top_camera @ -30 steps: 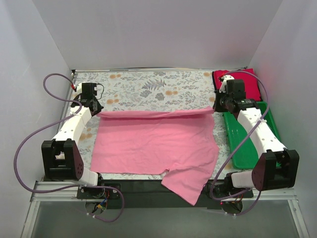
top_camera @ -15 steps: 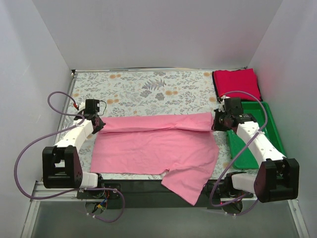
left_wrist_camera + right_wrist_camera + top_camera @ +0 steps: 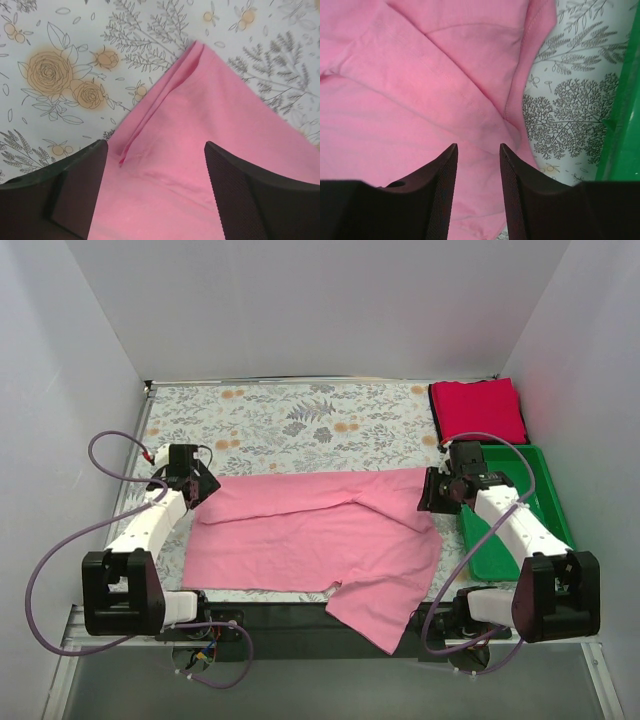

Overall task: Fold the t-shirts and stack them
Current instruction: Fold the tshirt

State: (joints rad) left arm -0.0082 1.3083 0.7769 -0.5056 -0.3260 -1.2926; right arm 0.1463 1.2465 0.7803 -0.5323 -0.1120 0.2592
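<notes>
The light pink t-shirt [image 3: 320, 535] lies spread on the floral cloth, its far edge folded over toward me and one part hanging over the near table edge. My left gripper [image 3: 198, 484] stands open at the fold's left corner, with pink cloth [image 3: 200, 125] lying loose below the wide-apart jaws [image 3: 155, 145]. At the fold's right corner my right gripper [image 3: 433, 492] is open by a narrower gap [image 3: 478, 146], above the shirt [image 3: 420, 100] and holding nothing. The crimson t-shirt [image 3: 478, 410] lies folded at the far right corner.
A green plastic bin [image 3: 520, 540] lies along the right edge, under my right arm, its rim [image 3: 620, 100] close beside the right fingers. Floral cloth [image 3: 300, 420] covers the table beyond the pink shirt. White walls close in the left, right and back.
Both grippers drew the pink shirt's far edge toward the near side, laying a fold, then opened and let it go. The fold's edge now lies slanted and slack.
</notes>
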